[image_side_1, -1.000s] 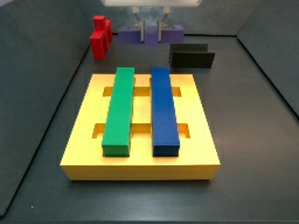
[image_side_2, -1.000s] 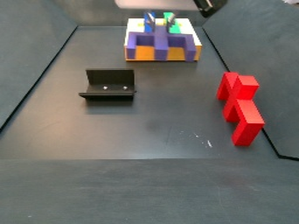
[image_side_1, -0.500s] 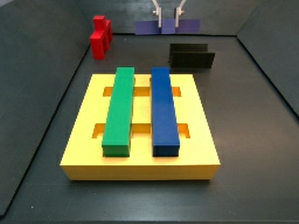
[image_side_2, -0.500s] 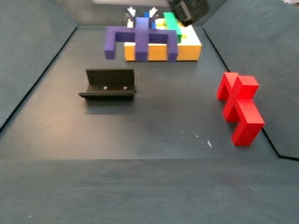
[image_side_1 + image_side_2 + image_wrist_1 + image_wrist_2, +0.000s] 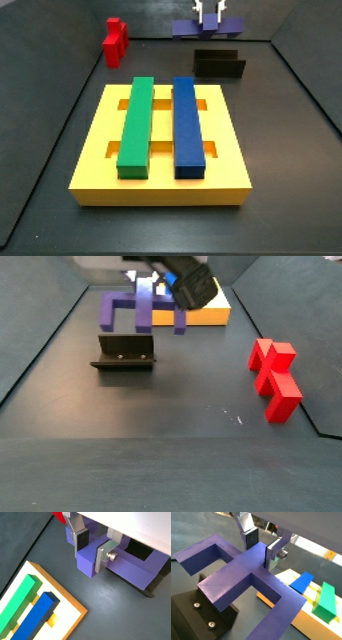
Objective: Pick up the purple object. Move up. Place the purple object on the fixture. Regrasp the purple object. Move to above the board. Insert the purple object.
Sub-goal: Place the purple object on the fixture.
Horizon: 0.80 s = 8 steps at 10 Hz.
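Gripper [image 5: 92, 548] clamped on the middle prong of the purple object [image 5: 244, 577], held aloft with prongs hanging down directly above the black fixture [image 5: 123, 352], well apart from the yellow board [image 5: 163, 140].

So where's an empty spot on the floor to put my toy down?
The biggest bare patch is the dark floor between the fixture and the red block. It's crowded around the fixture: the claw holds the purple piece just above it. The board takes up much of its own end.
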Tool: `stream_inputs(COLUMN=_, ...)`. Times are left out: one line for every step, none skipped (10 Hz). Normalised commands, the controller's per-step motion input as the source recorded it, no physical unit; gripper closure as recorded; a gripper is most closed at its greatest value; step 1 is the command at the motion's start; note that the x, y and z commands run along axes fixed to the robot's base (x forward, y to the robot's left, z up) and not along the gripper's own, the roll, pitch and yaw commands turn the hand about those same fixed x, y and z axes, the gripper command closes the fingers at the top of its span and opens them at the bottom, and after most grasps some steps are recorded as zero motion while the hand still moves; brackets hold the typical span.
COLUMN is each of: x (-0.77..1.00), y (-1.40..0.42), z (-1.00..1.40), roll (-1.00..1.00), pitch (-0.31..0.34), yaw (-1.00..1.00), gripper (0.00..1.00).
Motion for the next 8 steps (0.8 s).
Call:
stream_inputs(x=0.87, y=0.0, z=-0.17, roll=-0.39, pitch=0.0, yaw=-0.01, gripper=1.0)
stream_inputs(x=0.89, y=0.0, z=-0.24, roll=-0.33, pitch=0.0, yaw=-0.04, gripper=1.0)
stream_inputs(x=0.67, y=0.0, z=-0.41, roll=-0.29, pitch=-0.066, yaw=-0.12, gripper=1.0)
stream_inputs(x=0.47, y=0.06, z=-0.43, roll=-0.22, pitch=-0.074, yaw=-0.12, gripper=1.0)
stream_inputs(x=0.37, y=0.09, z=-0.39, roll=-0.25, pitch=-0.051, yaw=-0.11, gripper=1.0)
stream_inputs(x=0.3, y=0.09, z=-0.36, roll=-0.28, pitch=-0.069, yaw=-0.14, gripper=1.0)
stream_inputs(x=0.2, y=0.14, z=-0.35, roll=-0.23, pitch=-0.029, yaw=-0.09, gripper=1.0)
stream_inputs(x=0.19, y=0.15, z=-0.32, roll=-0.2, pitch=0.0, yaw=-0.09, gripper=1.0)
